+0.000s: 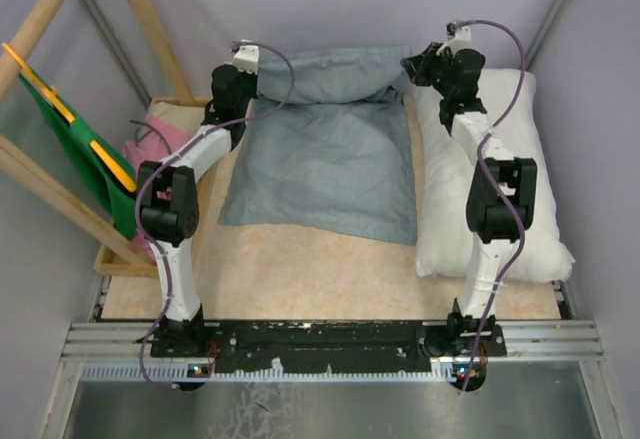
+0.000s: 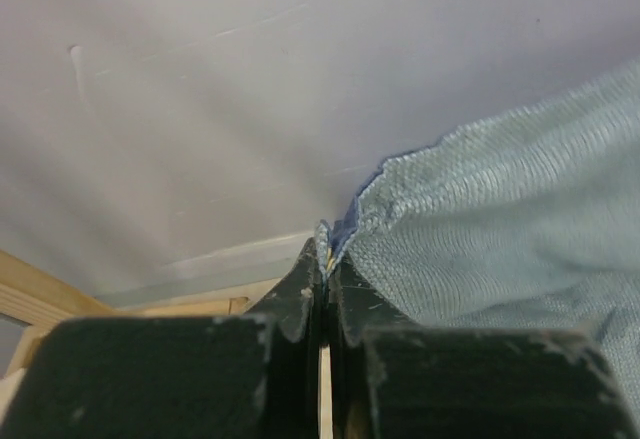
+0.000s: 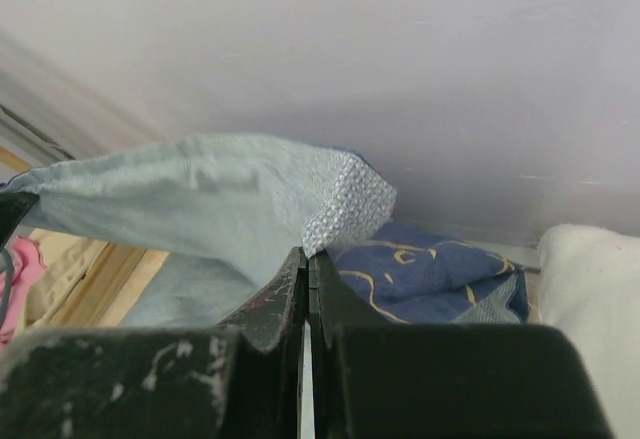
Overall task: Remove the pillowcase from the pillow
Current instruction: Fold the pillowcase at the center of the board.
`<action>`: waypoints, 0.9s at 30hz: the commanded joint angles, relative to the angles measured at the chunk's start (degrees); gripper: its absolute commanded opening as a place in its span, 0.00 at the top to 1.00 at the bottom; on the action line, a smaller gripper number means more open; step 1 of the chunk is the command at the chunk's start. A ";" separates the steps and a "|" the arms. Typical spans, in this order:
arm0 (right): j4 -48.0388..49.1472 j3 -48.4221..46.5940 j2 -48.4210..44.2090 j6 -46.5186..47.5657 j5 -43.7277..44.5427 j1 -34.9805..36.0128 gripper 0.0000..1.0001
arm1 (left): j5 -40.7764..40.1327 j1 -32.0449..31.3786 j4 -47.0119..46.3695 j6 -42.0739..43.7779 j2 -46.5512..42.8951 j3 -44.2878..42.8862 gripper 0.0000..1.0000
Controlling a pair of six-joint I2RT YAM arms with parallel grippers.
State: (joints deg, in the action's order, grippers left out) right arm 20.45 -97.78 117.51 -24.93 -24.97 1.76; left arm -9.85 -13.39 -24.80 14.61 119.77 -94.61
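Note:
The pillowcase [image 1: 325, 164] hangs and lies inside out, blue-grey side showing, across the middle of the table. Its far edge is lifted between both arms. My left gripper [image 1: 243, 72] is shut on the pillowcase's left corner [image 2: 345, 234]; the cloth [image 2: 500, 229] spreads away to the right. My right gripper [image 1: 418, 67] is shut on the right corner [image 3: 345, 204], and a navy fold with yellow lines [image 3: 430, 271] lies just beyond it. The white pillow [image 1: 500, 174] lies bare on the right side of the table, under the right arm, and shows at the right edge of the right wrist view [image 3: 590, 299].
A wooden frame [image 1: 60, 89] stands at the left with a green cloth [image 1: 75, 149] hung on it and a pink cloth [image 1: 155, 139] behind the left arm. Grey walls close in the back and sides. The metal rail [image 1: 330, 339] runs along the near edge.

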 commanded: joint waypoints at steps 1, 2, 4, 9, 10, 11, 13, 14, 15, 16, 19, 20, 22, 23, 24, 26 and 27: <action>4.93 1.07 -6.94 1.76 -0.17 0.08 1.00 | -1.62 0.20 -4.34 1.55 -4.47 -0.13 1.00; 4.95 1.54 -7.21 1.87 -0.23 0.09 1.00 | -1.72 0.28 -4.38 1.77 -4.41 -0.21 1.00; 4.84 2.23 -7.75 2.18 -0.10 0.08 1.00 | -2.11 0.29 -4.32 2.26 -4.24 -0.54 1.00; 3.99 3.02 -8.80 3.22 0.10 0.07 1.00 | -3.29 0.70 -3.50 3.32 -3.94 -1.80 1.00; 3.79 3.05 -8.99 3.44 0.16 0.07 1.00 | -3.52 0.91 -3.16 3.33 -3.99 -2.18 1.00; 3.67 3.08 -9.24 3.48 0.29 0.01 1.00 | -3.80 1.05 -2.82 3.32 -3.98 -2.55 1.00; 4.06 3.28 -9.83 2.94 0.56 -0.36 1.00 | -4.00 1.44 -1.84 3.46 -4.07 -3.53 1.00; 4.29 3.26 -10.01 2.39 0.66 -0.62 1.00 | -4.22 1.56 -1.49 3.49 -4.10 -4.01 1.00; 4.48 3.21 -10.12 1.82 0.64 -0.83 1.00 | -4.56 1.72 -1.14 3.46 -4.29 -4.51 1.00; 4.55 3.06 -10.26 1.47 0.64 -1.02 1.00 | -4.83 1.96 -0.92 3.25 -4.36 -4.87 1.00; 4.41 2.63 -10.90 1.25 0.84 -1.25 1.00 | -5.68 2.81 -0.87 2.00 -5.21 -5.27 1.00; 4.28 2.55 -11.17 1.23 1.08 -1.21 1.00 | -5.97 3.10 -0.93 1.29 -5.62 -5.27 1.00; 4.27 2.70 -12.05 1.08 1.31 -1.23 1.00 | -5.66 3.65 -1.13 -0.24 -6.63 -5.03 1.00; 4.48 2.96 -12.62 1.03 1.39 -1.21 1.00 | -5.41 3.85 -1.25 -0.71 -7.07 -4.84 1.00; 4.49 3.16 -13.09 1.07 1.53 -1.21 1.00 | -5.13 4.08 -1.41 -0.92 -7.47 -4.72 1.00; 4.47 3.55 -14.07 1.13 2.03 -1.31 1.00 | -4.90 4.31 -1.48 -1.20 -8.25 -4.62 1.00; 4.43 3.68 -14.45 1.11 2.25 -1.46 1.00 | -4.69 4.47 -1.48 -1.28 -8.60 -4.69 1.00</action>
State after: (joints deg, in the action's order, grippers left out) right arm 21.43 -94.17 109.65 -24.03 -24.67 0.97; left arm -14.09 -10.17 -24.67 14.98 115.55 -97.86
